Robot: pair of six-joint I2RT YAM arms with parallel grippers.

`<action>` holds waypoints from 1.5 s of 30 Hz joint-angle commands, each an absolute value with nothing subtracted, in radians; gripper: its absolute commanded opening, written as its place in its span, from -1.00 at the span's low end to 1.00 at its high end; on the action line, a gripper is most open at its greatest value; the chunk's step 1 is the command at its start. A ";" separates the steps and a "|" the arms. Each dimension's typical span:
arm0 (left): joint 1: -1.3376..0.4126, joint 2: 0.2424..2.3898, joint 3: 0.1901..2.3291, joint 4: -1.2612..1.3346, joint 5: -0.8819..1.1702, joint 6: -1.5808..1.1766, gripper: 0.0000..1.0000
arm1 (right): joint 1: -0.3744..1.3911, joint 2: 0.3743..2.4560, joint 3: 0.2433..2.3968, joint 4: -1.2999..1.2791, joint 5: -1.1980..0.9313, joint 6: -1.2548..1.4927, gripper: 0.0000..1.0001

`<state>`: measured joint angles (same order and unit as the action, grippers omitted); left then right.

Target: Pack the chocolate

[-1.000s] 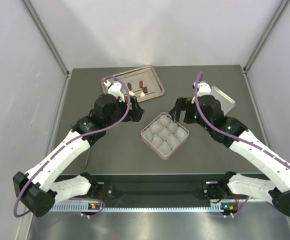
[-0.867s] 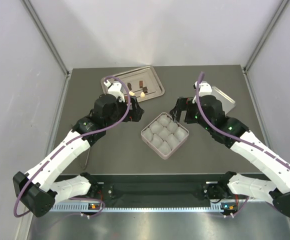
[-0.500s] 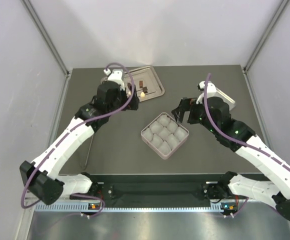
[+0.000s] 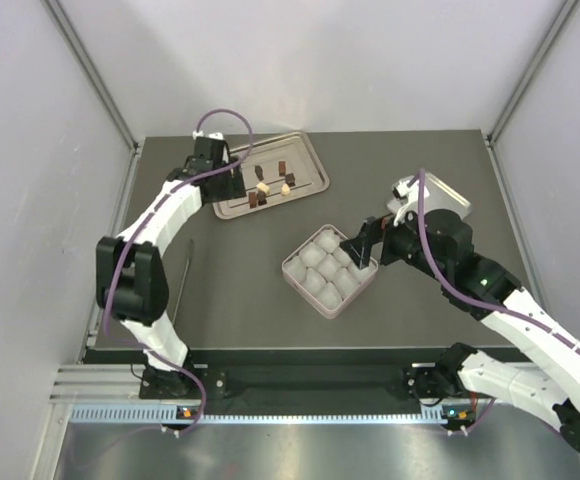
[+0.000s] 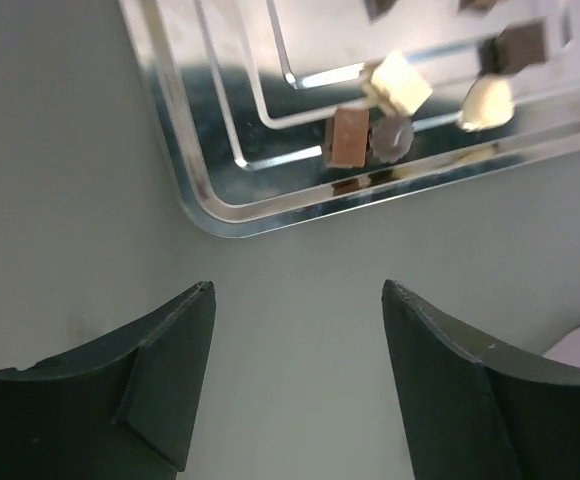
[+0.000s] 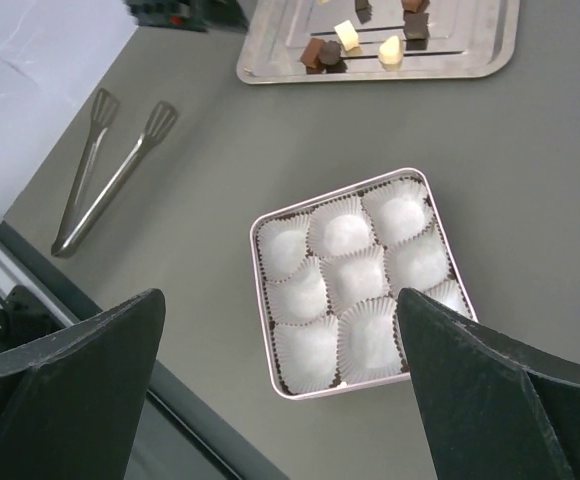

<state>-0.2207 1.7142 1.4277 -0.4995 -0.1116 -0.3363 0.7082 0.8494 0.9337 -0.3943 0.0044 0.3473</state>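
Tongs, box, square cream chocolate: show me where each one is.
tongs (image 6: 118, 180), right wrist view, middle of one arm
box (image 4: 304, 294), top view, near-left wall
square cream chocolate (image 5: 400, 82), left wrist view, top face

Chocolate (image 4: 270, 186) on tray (image 4: 306, 162), back left, box (image 4: 308, 293) before it (centre), tongs (image 4: 182, 285) far left

5 dark, 2 cream chocolate pieces (image 6: 346, 35); 9 cups (image 6: 350, 278); 2 trays (image 4: 306, 150).
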 commanded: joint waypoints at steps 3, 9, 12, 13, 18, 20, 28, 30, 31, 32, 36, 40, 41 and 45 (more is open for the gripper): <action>-0.229 1.830 1.515 -0.448 -0.075 -0.301 0.29 | 0.698 0.824 0.905 -0.299 -0.051 0.339 0.99; -0.229 1.925 1.560 -0.419 -0.075 -0.268 0.18 | 0.696 0.824 0.908 -0.285 -0.041 0.327 1.00; -0.229 1.968 1.585 -0.397 -0.075 -0.267 0.17 | 0.698 0.828 0.907 -0.285 -0.032 0.325 1.00; -0.229 1.979 1.591 -0.388 -0.071 -0.267 0.16 | 0.698 0.830 0.905 -0.284 -0.028 0.325 1.00; -0.230 2.060 1.647 -0.379 -0.064 -0.268 0.11 | 0.698 0.838 0.900 -0.285 -0.026 0.325 0.99; -0.230 2.080 1.660 -0.377 -0.064 -0.271 0.09 | 0.698 0.839 0.900 -0.284 -0.029 0.319 1.00; -0.230 2.129 1.667 -0.357 -0.069 -0.256 0.02 | 0.699 0.841 0.897 -0.285 -0.006 0.299 1.00; -0.230 2.128 1.664 -0.359 -0.071 -0.256 0.02 | 0.698 0.838 0.896 -0.285 -0.005 0.298 0.99; -0.230 2.125 1.663 -0.359 -0.071 -0.255 0.02 | 0.698 0.838 0.891 -0.285 -0.003 0.296 1.00; -0.230 2.118 1.660 -0.362 -0.075 -0.255 0.02 | 0.698 0.838 0.891 -0.288 -0.003 0.296 1.00; -0.230 2.043 1.643 -0.388 -0.087 -0.265 0.05 | 0.698 0.836 0.890 -0.287 -0.003 0.291 0.99; -0.230 1.893 1.597 -0.535 -0.165 -0.293 0.11 | 0.696 0.835 0.891 -0.287 -0.005 0.291 1.00; -0.230 1.855 1.576 -0.569 -0.225 -0.299 0.12 | 0.698 0.834 0.890 -0.288 -0.003 0.296 0.99; -0.222 1.616 1.433 -0.696 -0.373 -0.311 0.24 | 0.699 0.828 0.877 -0.288 -0.008 0.316 0.99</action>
<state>-0.2295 1.8065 1.4925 -0.5644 -0.2195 -0.2939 0.7082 0.8440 0.8894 -0.3248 -0.0086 0.3080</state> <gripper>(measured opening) 0.608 0.996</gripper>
